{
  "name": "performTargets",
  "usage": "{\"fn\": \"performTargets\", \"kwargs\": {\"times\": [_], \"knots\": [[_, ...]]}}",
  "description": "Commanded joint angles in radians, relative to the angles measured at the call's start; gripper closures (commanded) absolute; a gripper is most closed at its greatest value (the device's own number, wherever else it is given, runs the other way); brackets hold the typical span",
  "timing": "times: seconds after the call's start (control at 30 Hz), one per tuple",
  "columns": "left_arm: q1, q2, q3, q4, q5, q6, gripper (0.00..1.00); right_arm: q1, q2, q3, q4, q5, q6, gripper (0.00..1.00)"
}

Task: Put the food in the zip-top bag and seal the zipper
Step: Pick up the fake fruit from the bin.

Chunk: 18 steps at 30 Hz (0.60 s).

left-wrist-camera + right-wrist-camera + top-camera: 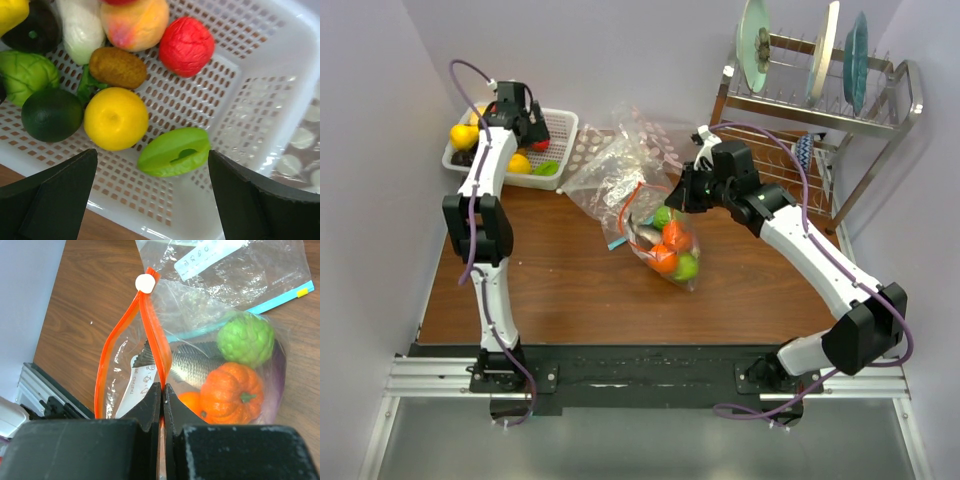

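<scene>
Orange-red zipper [154, 335]: stiffest part of the bag, so the sound place to hold. The right gripper [162, 395] is pinched tight on one lip of it. The mouth gapes in a loop up to the white slider [145, 283].
Zip-top bag [277, 365]: mid-worktop [570, 290], toward the right arm. Thin, crinkly film, judged limp, light and slippery; likely to sag unless held by the strip.
Food in bag: orange pumpkin [232, 390], knobbly green fruit [247, 337], silver fish [195, 367], bunched at the closed end.
Second bag [240, 265]: blue-green strip, lying just behind the first. Not the one wanted.
Left gripper [151, 155]: spread wide, holding nothing, poised over the white basket [280, 65] at the worktop's far left corner.
Food in basket: green pod-shaped piece [175, 151] lined up between the fingers, yellow lemon [116, 118] just beside it; dark lime [51, 114], brown kiwi [117, 66] and red fruit [186, 46] farther in.
Handling: pieces look glossy, hard and light. Round ones are apt to roll or squirt from a pinch. Take the green piece across its narrow width.
Dish rack [820, 110]: far right corner, plates upright.
</scene>
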Motion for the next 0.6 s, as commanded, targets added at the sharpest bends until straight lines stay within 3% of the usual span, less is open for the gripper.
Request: {"fn": "performTargets", "kwargs": {"times": [0.0, 0.57], "knots": [[0.001, 0.034, 0.076, -0.085, -0.116, 0.116, 0.04, -0.004, 0.01, 0.023, 0.012, -0.031, -0.004, 1.0], [0.001, 0.146, 0.022, 0.032, -0.223, 0.195, 0.05, -0.004, 0.017, 0.028, 0.012, -0.049, 0.005, 1.0]]}}
